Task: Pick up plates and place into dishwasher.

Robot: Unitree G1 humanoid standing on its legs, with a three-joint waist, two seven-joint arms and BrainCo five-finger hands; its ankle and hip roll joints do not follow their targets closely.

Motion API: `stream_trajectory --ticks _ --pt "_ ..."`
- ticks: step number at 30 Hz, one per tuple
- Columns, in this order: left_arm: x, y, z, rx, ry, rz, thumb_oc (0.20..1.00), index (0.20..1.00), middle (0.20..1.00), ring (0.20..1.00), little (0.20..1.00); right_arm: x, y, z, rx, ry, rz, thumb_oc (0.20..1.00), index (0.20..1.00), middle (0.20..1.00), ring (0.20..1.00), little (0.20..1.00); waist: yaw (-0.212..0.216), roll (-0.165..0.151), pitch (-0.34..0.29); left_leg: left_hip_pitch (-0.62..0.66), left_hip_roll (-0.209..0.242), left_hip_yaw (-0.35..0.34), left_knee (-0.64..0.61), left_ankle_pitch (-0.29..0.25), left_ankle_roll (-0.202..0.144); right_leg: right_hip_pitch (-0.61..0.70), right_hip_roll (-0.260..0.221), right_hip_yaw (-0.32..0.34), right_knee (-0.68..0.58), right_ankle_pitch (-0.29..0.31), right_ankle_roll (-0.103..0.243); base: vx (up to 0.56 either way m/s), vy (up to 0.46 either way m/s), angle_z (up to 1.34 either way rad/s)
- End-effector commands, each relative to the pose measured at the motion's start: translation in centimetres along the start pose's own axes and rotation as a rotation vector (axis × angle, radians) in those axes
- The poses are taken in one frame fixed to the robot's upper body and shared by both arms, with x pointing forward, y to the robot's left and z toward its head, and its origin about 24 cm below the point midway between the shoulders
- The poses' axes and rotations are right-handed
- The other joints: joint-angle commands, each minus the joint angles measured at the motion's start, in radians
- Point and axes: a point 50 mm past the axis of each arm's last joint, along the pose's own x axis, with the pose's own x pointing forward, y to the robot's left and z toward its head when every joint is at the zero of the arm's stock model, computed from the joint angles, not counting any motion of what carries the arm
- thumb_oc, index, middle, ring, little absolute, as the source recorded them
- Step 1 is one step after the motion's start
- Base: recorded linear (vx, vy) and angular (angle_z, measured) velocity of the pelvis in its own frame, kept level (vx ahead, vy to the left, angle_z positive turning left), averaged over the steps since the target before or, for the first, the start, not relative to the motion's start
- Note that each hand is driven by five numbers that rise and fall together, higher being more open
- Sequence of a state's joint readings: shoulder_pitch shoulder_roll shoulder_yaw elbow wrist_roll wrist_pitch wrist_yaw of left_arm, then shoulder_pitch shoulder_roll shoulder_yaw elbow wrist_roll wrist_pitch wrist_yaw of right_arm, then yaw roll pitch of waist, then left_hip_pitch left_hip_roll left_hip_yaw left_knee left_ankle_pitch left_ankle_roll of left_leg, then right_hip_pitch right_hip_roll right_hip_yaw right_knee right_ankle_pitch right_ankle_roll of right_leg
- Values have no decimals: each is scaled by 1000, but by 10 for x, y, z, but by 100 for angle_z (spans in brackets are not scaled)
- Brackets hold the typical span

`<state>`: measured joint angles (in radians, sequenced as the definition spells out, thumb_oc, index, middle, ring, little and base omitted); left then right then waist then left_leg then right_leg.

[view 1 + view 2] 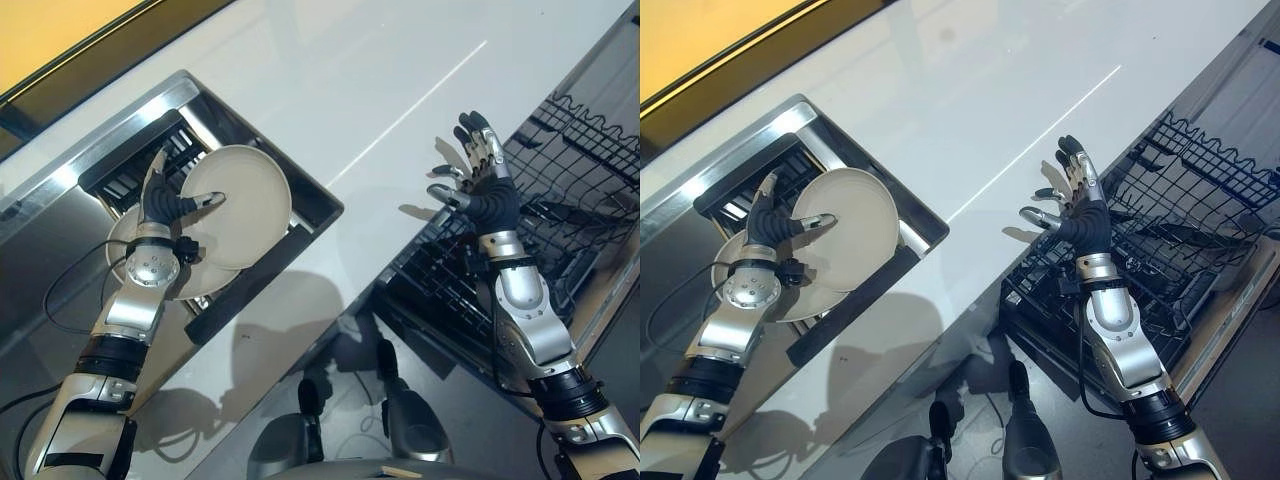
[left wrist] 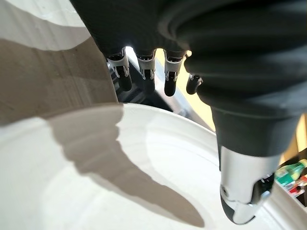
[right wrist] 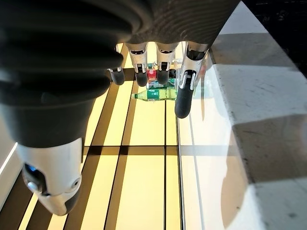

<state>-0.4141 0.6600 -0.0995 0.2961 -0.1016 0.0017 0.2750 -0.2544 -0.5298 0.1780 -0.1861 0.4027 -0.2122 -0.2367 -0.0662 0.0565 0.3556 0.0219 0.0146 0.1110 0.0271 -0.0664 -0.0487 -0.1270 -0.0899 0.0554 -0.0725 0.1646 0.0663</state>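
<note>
Right hand: the right hand (image 1: 487,185) is raised at the near edge of the white counter, just above the front corner of the dishwasher rack; its fingers are spread and nearly straight, the thumb held apart, and nothing lies between them.
Dishwasher rack: the dishwasher rack (image 1: 1180,235) is a dark wire basket pulled out low on the robot's right, beside the counter's edge; no plate is seen in it.
Left hand: the left hand (image 1: 165,200) reaches into the sink on the robot's left and is open astride the upper plate's near rim, thumb (image 1: 203,201) lying over the plate's face, fingers (image 1: 156,170) going up past the rim behind it.
Upper plate: the upper plate (image 1: 245,205) is cream and round, tilted, with its rim toward the hand raised off the one beneath; in the left wrist view its pale face spreads under the thumb.
Lower plate: the lower plate (image 1: 195,280) lies under the first, mostly covered, only its near rim showing around the wrist.
Sink: the sink (image 1: 120,135) is a steel-rimmed recess holding both plates, with a dark slatted rack in its far corner.
Counter: the counter (image 1: 380,70) is white and glossy, running between sink and rack and on to the far side.
</note>
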Motion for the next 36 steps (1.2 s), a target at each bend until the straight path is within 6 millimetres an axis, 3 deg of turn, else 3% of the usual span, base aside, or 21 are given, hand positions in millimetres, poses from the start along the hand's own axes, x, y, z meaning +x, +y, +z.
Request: stream_trajectory --ticks 1,8,11,17,26,36 --pt "6 17 -4 19 41 -66 1000 1000 1000 1000 1000 -13 -2 -18 -32 111 -11 1000 1000 1000 1000 1000 10 -40 -24 -183 -29 -40 161 -3 33 1 -131 -8 153 -143 106 39 5 1" --pt "-7 -23 -5 -147 78 -473 1000 1000 1000 1000 1000 -16 -3 -18 -33 108 -11 1000 1000 1000 1000 1000 8 -38 -8 -182 -27 -36 171 -7 39 1 -130 -5 154 -135 109 4 0 0" --pt "-12 -27 -9 -77 99 -556 1000 1000 1000 1000 1000 -17 -4 -17 -34 108 -4 1000 1000 1000 1000 1000 4 -33 -3 -175 -28 -34 172 -8 42 6 -131 -3 153 -132 111 10 6 0" --pt "-23 -34 -10 -128 120 -734 1000 1000 1000 1000 1000 -22 -8 -17 -36 125 4 1000 1000 1000 1000 1000 3 -28 -11 -160 -30 -29 172 -10 46 24 -136 -7 147 -132 113 44 6 0" --pt "-42 -51 -15 -280 145 -822 1000 1000 1000 1000 1000 -36 -9 -26 -36 171 -1 1000 1000 1000 1000 1000 6 -22 -35 -118 -33 -31 156 -11 47 67 -140 -16 133 -135 118 63 3 0" --pt "-58 -56 -29 -361 204 -816 1000 1000 1000 1000 1000 -50 -11 -33 -33 217 -12 1000 1000 1000 1000 1000 15 -21 -55 -86 -34 -40 148 -9 46 99 -145 -26 128 -137 125 61 -5 1"
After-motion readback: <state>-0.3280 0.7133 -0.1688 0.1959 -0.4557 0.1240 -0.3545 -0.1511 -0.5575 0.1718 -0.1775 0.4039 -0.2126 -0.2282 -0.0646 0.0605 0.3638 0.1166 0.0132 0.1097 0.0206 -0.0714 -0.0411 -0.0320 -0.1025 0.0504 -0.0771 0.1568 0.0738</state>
